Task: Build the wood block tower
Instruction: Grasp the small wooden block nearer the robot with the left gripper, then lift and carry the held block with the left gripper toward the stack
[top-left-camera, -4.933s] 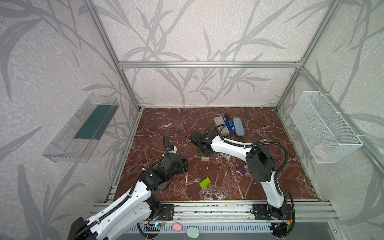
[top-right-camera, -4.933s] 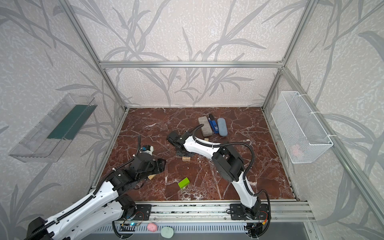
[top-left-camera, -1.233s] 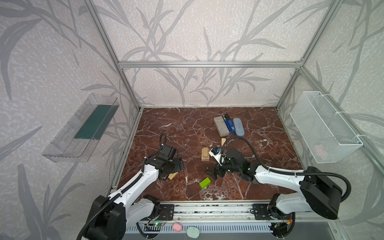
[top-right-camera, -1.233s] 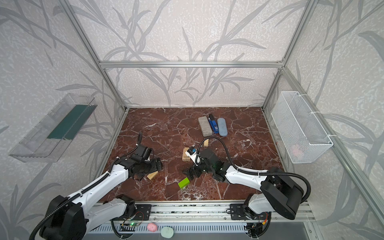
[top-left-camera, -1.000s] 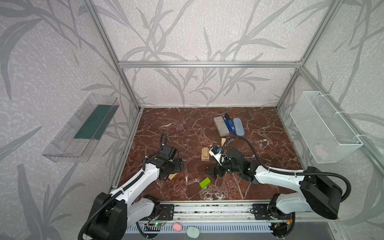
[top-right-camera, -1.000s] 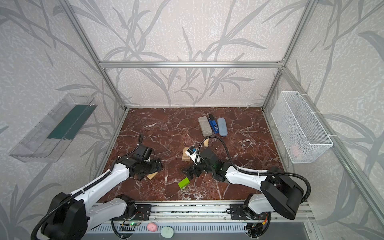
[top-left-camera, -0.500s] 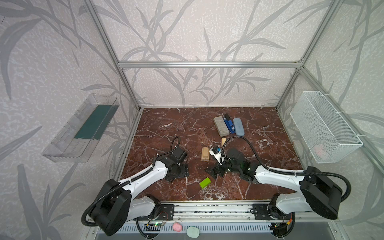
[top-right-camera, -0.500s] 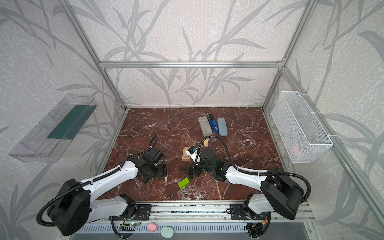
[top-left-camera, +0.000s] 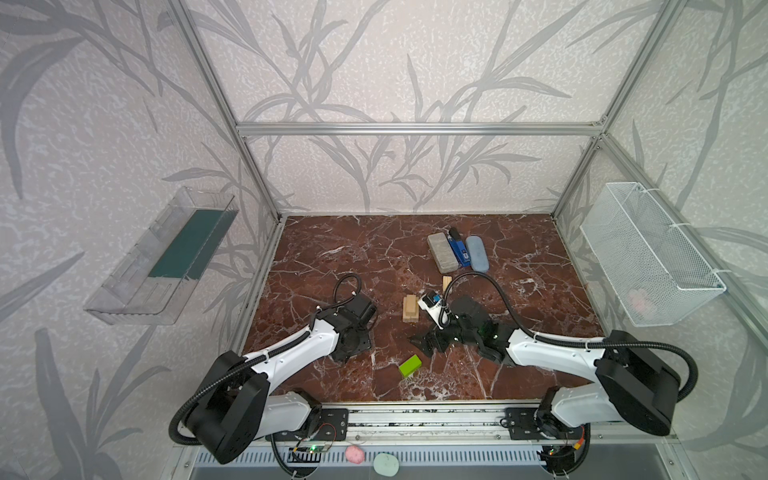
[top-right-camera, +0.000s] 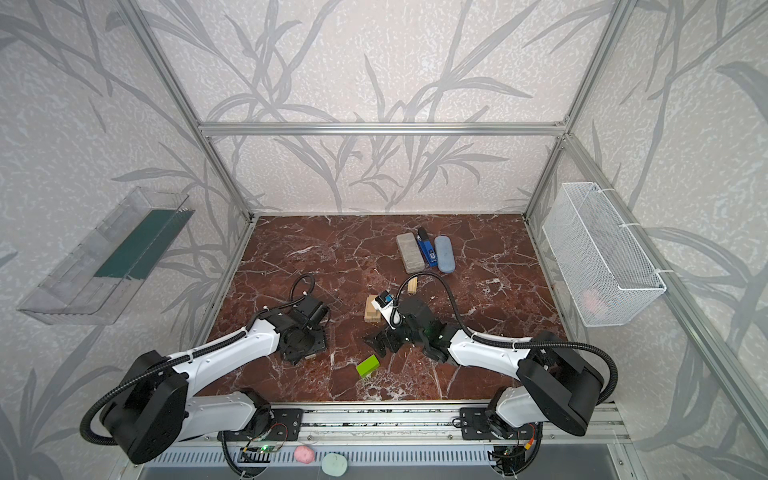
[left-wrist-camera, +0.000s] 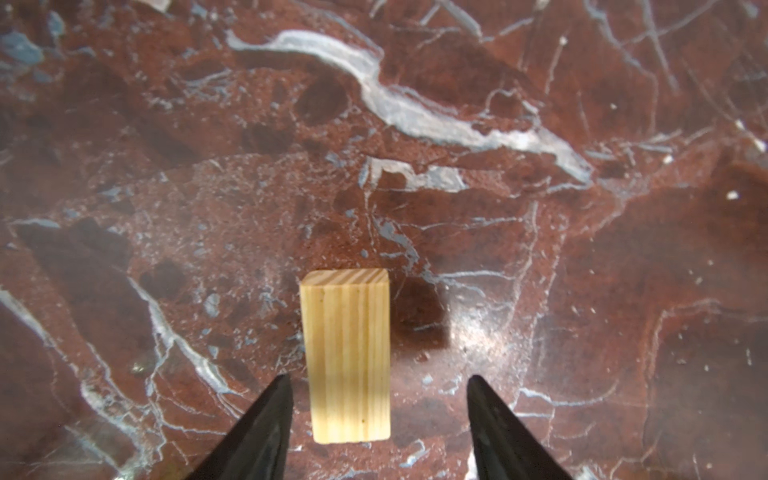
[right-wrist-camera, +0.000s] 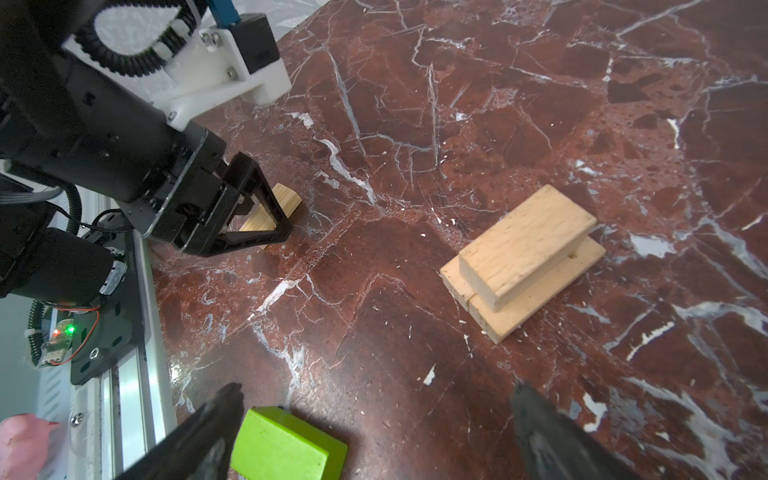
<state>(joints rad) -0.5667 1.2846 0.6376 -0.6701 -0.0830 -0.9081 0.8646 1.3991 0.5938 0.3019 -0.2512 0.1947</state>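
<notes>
The tower (top-left-camera: 409, 308) (top-right-camera: 371, 311) (right-wrist-camera: 523, 257) is two flat pale planks side by side with one block laid on top. My left gripper (left-wrist-camera: 378, 380) points down at the floor and is open. A pale wood block (left-wrist-camera: 347, 357) (right-wrist-camera: 286, 197) lies between its fingers, close to one and clear of the other. My right gripper (right-wrist-camera: 378, 390) (top-left-camera: 424, 345) (top-right-camera: 376, 340) hovers low and wide open, holding nothing. The lime-green block (right-wrist-camera: 286, 444) (top-left-camera: 409, 366) (top-right-camera: 367, 366) lies by one of its fingertips. Another wood block (top-left-camera: 446, 283) (top-right-camera: 412, 285) lies behind the tower.
A grey slab (top-left-camera: 442, 252), a blue tool (top-left-camera: 459, 251) and a blue-grey oval case (top-left-camera: 476, 259) lie together at the back. A wire basket (top-left-camera: 648, 253) hangs on the right wall and a clear shelf (top-left-camera: 162, 257) on the left. The metal rail (top-left-camera: 415, 415) borders the front.
My left gripper has moved a little toward the front and come down over the loose wood block, its jaws narrowing around it. The right arm has risen off the tower and moved aside, its gripper now wide open.
</notes>
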